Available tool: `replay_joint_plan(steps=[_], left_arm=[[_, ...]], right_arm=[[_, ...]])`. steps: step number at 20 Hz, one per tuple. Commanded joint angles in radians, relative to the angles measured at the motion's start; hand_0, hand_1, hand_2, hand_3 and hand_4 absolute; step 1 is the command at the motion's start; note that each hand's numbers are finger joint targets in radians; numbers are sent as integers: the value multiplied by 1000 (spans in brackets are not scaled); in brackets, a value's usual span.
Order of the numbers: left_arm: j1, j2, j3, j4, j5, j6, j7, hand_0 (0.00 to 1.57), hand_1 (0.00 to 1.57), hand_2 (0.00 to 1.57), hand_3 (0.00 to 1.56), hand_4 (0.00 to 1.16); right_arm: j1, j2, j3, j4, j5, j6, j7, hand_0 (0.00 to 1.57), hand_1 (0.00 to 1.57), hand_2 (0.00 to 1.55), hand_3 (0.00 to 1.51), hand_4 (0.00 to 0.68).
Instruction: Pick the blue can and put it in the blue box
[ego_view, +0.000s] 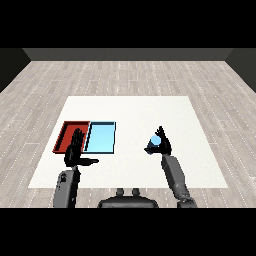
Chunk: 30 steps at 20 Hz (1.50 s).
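Though partly hidden, right robot hand (163, 145) apparently round blue can (155, 141).

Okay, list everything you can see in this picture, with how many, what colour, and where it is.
Table: one, white, centre of view on a grey wood floor.
Red tray: one, red, table's left part, partly behind the left hand.
Light blue tray: one, light blue, right beside the red tray.
Blue can: one, blue, in the right hand, right of the trays.
Left hand: one, black, fingers straight, over the red tray's near edge.
Right hand: one, black, curled round the blue can.
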<state>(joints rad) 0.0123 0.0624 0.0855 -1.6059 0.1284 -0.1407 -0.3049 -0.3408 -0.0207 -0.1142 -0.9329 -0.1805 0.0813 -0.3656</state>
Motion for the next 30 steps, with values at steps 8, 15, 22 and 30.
replay_joint_plan(steps=[8,15,22,30], left_arm=[[-25,0,14,37,-2,12,-5,0,0,0,0,0],[-17,36,42,4,71,-57,24,0,0,0,0,0],[-20,-6,-30,5,-33,7,11,0,0,0,0,0],[-41,-26,-60,33,-14,-19,35,0,0,0,0,0]], right_arm=[[-41,20,8,84,17,-181,-80,1272,1272,1388,1370,437],[-96,10,49,52,48,-241,35,1543,1543,1490,1452,601],[-16,20,184,-226,81,-298,169,1481,1481,1472,1438,619],[-60,20,370,-283,55,-393,94,1409,1409,1451,1437,629]])
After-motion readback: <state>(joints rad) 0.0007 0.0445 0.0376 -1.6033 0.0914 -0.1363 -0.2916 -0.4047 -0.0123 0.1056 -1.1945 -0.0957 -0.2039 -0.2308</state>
